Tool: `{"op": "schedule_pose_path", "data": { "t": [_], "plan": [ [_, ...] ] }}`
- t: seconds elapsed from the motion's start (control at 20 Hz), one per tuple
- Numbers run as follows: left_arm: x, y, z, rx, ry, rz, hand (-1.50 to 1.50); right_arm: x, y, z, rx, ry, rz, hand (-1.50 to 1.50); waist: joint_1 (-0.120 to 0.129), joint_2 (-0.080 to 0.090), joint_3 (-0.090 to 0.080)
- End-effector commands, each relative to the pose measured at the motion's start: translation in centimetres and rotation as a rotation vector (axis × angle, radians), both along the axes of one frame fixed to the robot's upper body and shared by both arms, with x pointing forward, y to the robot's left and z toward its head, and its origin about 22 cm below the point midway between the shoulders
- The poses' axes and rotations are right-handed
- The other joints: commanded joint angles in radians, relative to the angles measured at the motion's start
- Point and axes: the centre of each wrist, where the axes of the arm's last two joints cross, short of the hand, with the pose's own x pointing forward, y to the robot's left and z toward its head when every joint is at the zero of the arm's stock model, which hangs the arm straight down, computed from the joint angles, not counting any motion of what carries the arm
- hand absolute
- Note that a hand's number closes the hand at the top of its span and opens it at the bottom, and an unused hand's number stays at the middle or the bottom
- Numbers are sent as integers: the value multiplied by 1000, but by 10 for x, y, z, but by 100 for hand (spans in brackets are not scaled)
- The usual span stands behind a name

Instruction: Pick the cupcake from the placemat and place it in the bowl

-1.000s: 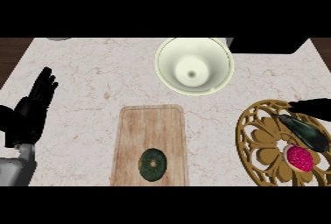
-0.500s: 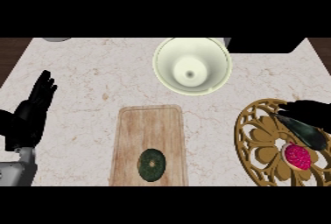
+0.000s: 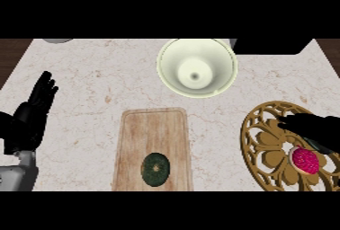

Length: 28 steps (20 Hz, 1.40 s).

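- Wooden cutting board [image 3: 153, 134]: lies at the near centre of the marble counter [image 3: 100, 85], long axis running away from the robot. A dark green round item [image 3: 155, 169] sits on its near part.
- Cupcake [image 3: 305, 160]: pink-red top with a pale rim, resting on the near right portion of the placemat [image 3: 266, 148]. It has not been lifted.
- Placemat: gold, round, with an openwork pattern, at the right side of the counter and cut off by the right edge of the view.
- Right hand [image 3: 312, 128]: black, over the placemat, just beyond and above the cupcake. Its fingers point toward the left and look extended, not curled round anything. Whether it touches the cupcake cannot be told; its lower edge overlaps or lies just beside the cupcake's far rim.
- Left hand [image 3: 30, 119]: at the left edge of the view, fingers straight and pointing away from the robot, holding nothing, resting. Its grey forearm [image 3: 16, 173] shows at the lower left corner.
- Bowl [image 3: 196, 67]: pale cream, round, at the far centre of the counter, well apart from the placemat and from both hands. Nothing lies in it.
- Far edge: a dark block [image 3: 272, 46] stands just right of the bowl; a small grey object [image 3: 58, 40] shows at the far left, mostly cut off.
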Motion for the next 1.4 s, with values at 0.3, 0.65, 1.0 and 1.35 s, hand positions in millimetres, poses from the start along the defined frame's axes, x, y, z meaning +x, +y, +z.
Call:
{"op": "schedule_pose_path", "data": {
  "t": [0.3,0.65,1.0,1.35],
  "plan": [
    [11,-8,13,12,-4,-15,0,3,-14,-45,-20,4,-14,-150,2,1,0],
    [4,2,17,9,8,10,0,8,5,-47,-20,-5,-33,-150,2,0,0],
    [5,-10,-20,6,3,-18,0,5,9,-69,11,82,49,150,-1,1,0],
    [11,4,-9,-7,9,-5,0,18,38,-79,50,71,44,150,1,1,0]
  ]
}}
